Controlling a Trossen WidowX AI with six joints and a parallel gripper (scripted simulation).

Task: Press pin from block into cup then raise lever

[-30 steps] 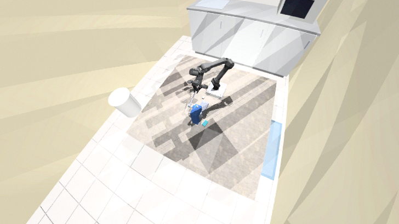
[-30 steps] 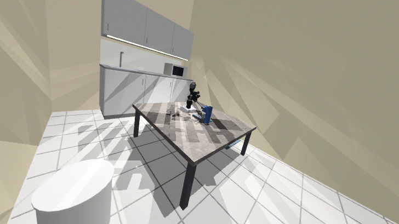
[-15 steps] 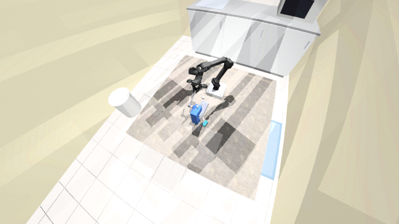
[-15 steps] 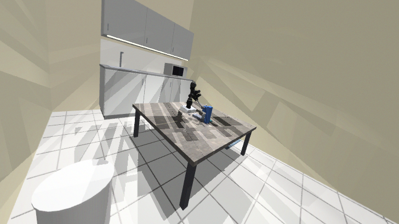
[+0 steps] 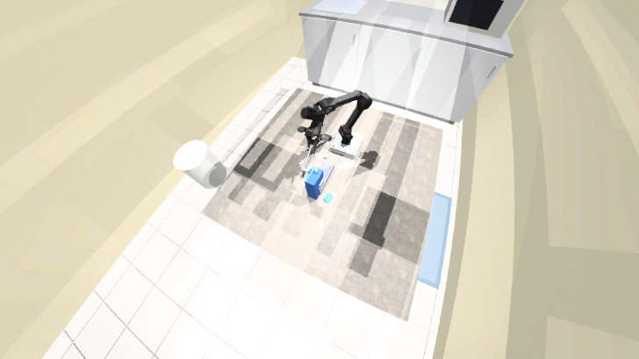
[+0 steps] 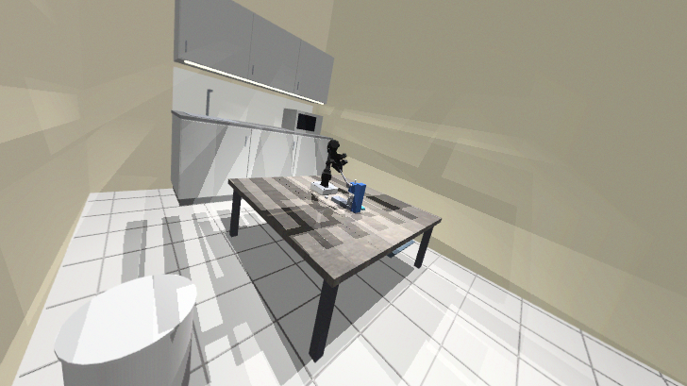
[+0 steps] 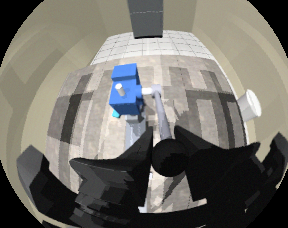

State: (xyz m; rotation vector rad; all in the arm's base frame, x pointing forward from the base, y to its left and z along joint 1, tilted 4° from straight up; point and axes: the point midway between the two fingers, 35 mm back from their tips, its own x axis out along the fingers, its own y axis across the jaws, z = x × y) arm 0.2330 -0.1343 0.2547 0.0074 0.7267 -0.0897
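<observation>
The blue press (image 5: 312,185) (image 6: 358,197) (image 7: 126,97) stands upright on the table, with a pale grey base plate (image 5: 326,176) (image 6: 338,200) (image 7: 136,131) reaching towards the arm's base. Its grey lever (image 5: 308,158) (image 6: 344,176) (image 7: 163,117) slants up from a side pivot to a dark round knob (image 7: 170,158). My gripper (image 5: 312,141) (image 7: 163,129) is shut on the knob, one finger on each side, above the table. A small grey shape under the press head may be the block; the pin stands on top of the head, the punch tip and cup cannot be made out.
A small cyan piece (image 5: 328,197) (image 6: 362,207) (image 7: 116,114) lies beside the press. The arm's white base (image 5: 345,147) (image 6: 324,189) stands behind the base plate. A tiny white item (image 5: 325,156) lies between them. A white bin (image 5: 200,163) (image 6: 126,330) (image 7: 250,105) stands off the table.
</observation>
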